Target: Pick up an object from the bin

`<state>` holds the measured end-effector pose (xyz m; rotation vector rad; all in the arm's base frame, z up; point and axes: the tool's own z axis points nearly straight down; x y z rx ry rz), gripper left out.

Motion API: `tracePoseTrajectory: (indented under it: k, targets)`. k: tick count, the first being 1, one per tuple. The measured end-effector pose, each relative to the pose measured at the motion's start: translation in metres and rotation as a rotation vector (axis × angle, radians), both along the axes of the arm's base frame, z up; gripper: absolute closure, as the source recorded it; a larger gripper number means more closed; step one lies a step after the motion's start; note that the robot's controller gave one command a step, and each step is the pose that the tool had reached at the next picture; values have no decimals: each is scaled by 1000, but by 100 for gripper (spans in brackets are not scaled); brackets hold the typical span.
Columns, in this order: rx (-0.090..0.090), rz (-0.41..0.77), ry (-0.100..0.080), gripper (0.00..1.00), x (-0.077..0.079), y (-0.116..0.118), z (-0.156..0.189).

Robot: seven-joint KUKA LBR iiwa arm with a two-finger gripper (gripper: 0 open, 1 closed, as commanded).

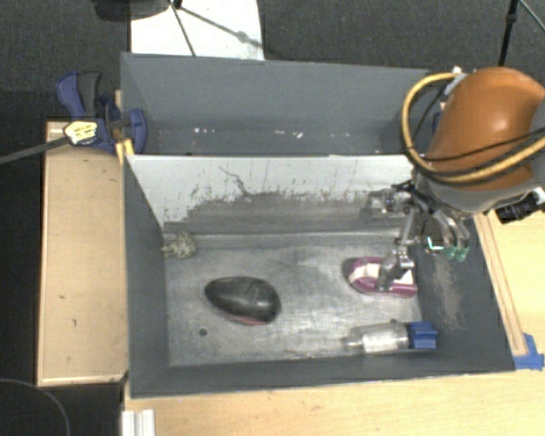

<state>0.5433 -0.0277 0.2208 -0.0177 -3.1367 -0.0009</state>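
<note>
The grey bin slopes down from tall walls to a flat floor, so its few loose things have settled low and apart. My orange wrist cover hangs over the 2 o'clock corner. A dark oval lump, the biggest piece, lies at 8 o'clock with open floor all round it. My gripper is low at 3 o'clock, right at the purple-and-white thing lying there. I cannot tell how far it is open, or whether it has hold of anything. The right wall is near, so I judge straight up to be the clearest way out. A clear tube with a blue cap lies along the front edge at 5 o'clock, and a small grey bit sits in the 10 o'clock corner.
</note>
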Motion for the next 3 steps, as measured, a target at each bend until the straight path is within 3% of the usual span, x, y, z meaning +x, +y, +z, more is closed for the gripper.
tracePoseTrajectory:
  k: [1,2,3]
  targets:
    - [-1,164,-6,0,29,-66,-153]
    - [-1,167,-6,100,29,-65,-149]
    - [-2,158,-14,100,26,-62,-10]
